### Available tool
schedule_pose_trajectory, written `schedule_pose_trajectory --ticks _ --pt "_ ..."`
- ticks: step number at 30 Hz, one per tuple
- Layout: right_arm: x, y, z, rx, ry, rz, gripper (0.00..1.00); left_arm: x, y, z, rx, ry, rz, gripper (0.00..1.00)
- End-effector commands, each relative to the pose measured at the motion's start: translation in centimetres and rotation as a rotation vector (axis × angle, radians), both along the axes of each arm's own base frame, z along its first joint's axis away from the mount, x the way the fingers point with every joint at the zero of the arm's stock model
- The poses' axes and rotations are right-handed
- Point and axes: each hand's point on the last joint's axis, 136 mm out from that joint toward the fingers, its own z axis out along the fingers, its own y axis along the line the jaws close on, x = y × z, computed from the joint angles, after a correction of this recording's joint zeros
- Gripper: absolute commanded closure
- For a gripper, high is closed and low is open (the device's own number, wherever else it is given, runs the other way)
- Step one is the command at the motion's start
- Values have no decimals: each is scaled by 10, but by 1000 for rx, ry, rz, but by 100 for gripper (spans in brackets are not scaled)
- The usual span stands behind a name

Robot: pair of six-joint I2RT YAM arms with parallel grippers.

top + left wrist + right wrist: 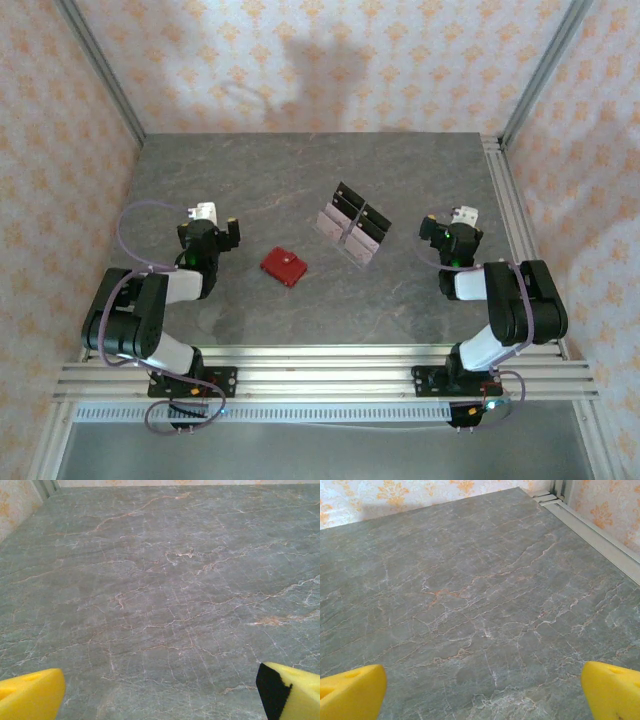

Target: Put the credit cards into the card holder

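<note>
The card holder (284, 266), a small red square wallet, lies closed on the grey marble table (300, 170) between the two arms. Four pale pinkish-grey credit cards (331, 222) (362, 246) lie to its right, in a cluster with black cards (361, 207). My left gripper (212, 222) hovers left of the wallet, apart from it. In the left wrist view that gripper (160, 695) is open, its yellow fingertips (30, 695) wide over bare table. My right gripper (452, 226) stands right of the cards. Its wrist view shows the right gripper (482, 692) open and empty.
Aluminium rails (515, 215) run along the table's right edge and the near edge (320, 375). Patterned walls (320, 60) close the back and both sides. The rail corner (580, 515) lies ahead of the right gripper.
</note>
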Motion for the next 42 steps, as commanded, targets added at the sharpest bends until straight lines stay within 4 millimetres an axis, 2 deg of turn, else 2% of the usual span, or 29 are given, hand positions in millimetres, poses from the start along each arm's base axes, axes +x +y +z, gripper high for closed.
schedule_pose_trajectory --ticks 1,30,33,39,42 --pt "5 1 8 -10 -20 16 1 4 2 8 6 -29 3 0" --pt "3 -2 9 -8 -30 4 1 5 1 9 4 -26 -7 0" --pt "-4 0 20 -6 -86 15 1 6 5 17 8 1 20 0" --pt "-22 -20 58 3 -108 -114 1 2 12 49 10 26 63 0" --pt "-23 -26 78 110 -82 -193 1 -2 13 65 -21 72 91 0"
